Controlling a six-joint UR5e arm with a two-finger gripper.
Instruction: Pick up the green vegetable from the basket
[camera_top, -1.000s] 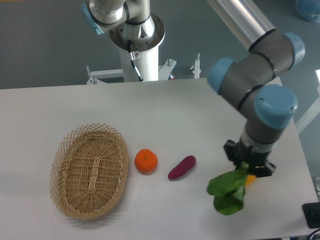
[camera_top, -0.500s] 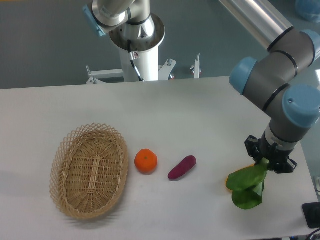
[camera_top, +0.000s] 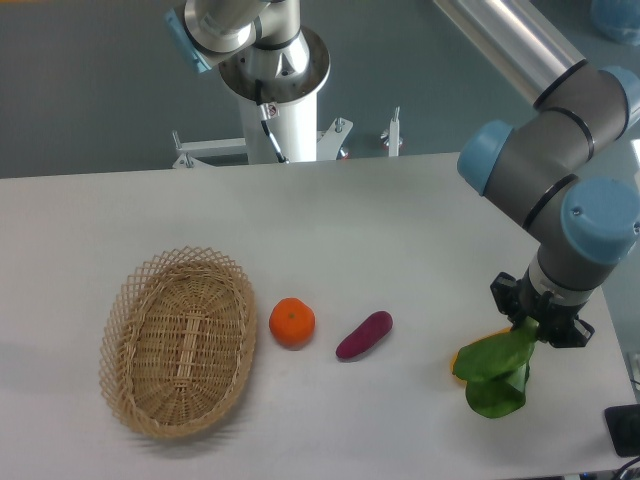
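Note:
The green vegetable (camera_top: 493, 372) hangs from my gripper (camera_top: 538, 322) at the right side of the table, its broad leaves drooping down close to the tabletop. The gripper is shut on its stalk end, which the fingers hide. A bit of a yellow-orange thing (camera_top: 458, 366) peeks out behind the leaves. The tan wicker basket (camera_top: 180, 341) lies far to the left and holds nothing.
An orange (camera_top: 292, 322) sits just right of the basket. A purple oblong vegetable (camera_top: 364, 334) lies beside it toward the middle. The robot's white base post (camera_top: 275, 100) stands behind the table. The table's right edge is near the gripper.
The gripper carried the green vegetable to the right over the first half second, then stayed almost still. The basket, orange and purple vegetable have not moved.

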